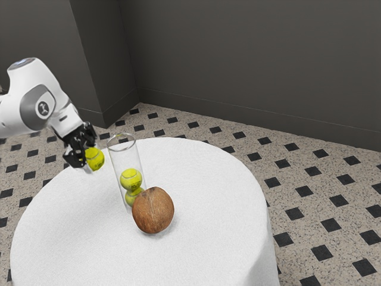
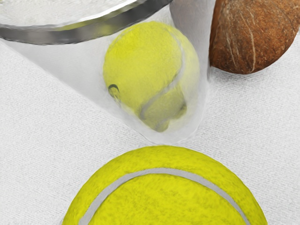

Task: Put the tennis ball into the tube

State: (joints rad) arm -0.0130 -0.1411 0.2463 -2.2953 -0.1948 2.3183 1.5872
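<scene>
My gripper (image 1: 88, 157) is shut on a yellow-green tennis ball (image 1: 95, 159), held in the air just to the exterior view's left of the clear tube (image 1: 123, 162). The ball hangs a little below the tube's rim, outside the tube. Inside the upright tube two more balls are stacked, the upper one (image 1: 131, 179) partly covering the lower (image 1: 133, 198). In the wrist view the held ball (image 2: 164, 197) is large at the lower edge, with the tube's dark rim (image 2: 61, 36) and a ball inside the tube (image 2: 145, 61) beyond it.
A brown coconut (image 1: 153, 210) stands close beside the tube's base, partly in front of it in the exterior view; the wrist view has the coconut (image 2: 253, 35) too. The round table (image 1: 208, 238) has a white cloth, and its curved edge runs beyond the tube.
</scene>
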